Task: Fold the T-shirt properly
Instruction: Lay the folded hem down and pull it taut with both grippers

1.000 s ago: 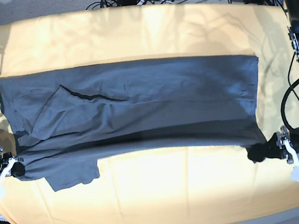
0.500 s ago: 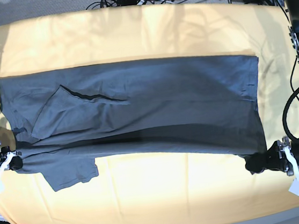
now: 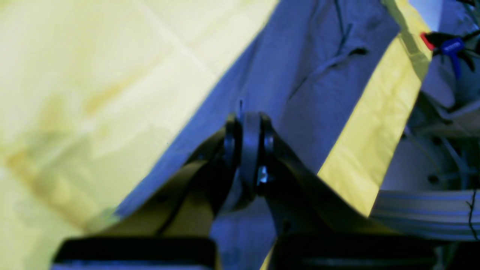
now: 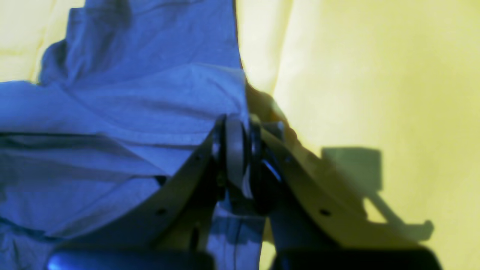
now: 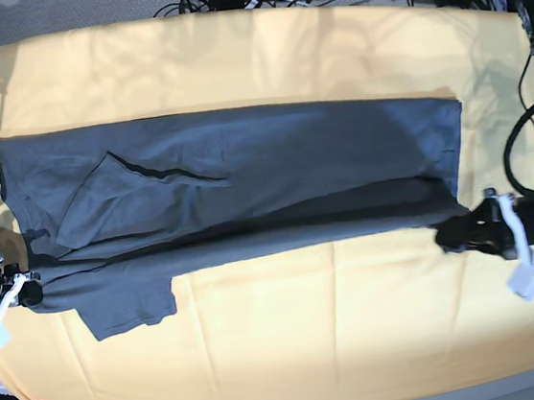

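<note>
with both grippers pinching t-shirt (image 5: 245, 178) hem, near edge raised.

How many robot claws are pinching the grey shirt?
2. The left gripper is shut on the dark slate-grey T-shirt's near edge at the base view's right; the right gripper is shut on that edge at its left. None seem hidden.

Left gripper (image 5: 452, 234) raised at near right, jaws pinched tight. Right gripper (image 5: 32, 288) raised at near left, likewise clamped.
</note>
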Controlling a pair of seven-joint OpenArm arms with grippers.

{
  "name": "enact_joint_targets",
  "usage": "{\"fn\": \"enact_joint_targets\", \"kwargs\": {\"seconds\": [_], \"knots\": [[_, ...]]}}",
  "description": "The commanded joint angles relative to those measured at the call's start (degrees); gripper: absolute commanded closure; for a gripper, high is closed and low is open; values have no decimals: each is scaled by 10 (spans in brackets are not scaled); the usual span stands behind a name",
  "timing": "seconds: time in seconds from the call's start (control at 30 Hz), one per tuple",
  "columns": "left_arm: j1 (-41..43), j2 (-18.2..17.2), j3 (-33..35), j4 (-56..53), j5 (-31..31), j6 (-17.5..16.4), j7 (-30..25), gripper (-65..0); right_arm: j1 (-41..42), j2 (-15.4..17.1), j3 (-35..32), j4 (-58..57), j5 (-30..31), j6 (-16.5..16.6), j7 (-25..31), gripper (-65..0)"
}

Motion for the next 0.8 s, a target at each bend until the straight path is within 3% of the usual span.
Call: {"fn": "enact_joint_targets", "kwargs": {"seconds": [0.0, 0.2, 0.57, 0.77], "knots": [[-10, -20, -24, 9, -14, -3, -6, 0, 19, 14, 3, 9, 9, 1, 15, 0], [21, -42, -98, 8, -14, -3, -6, 0, 19, 14, 3, 9, 8, 1, 14, 0], [105, -28, -100, 8, -14, 2, -6, 0, 9, 14, 3, 9, 6, 1, -5, 0], [124, -15, -100, 9, -14, 14, -6, 0, 6, 15, 3, 9, 7, 1, -50, 0]]}}
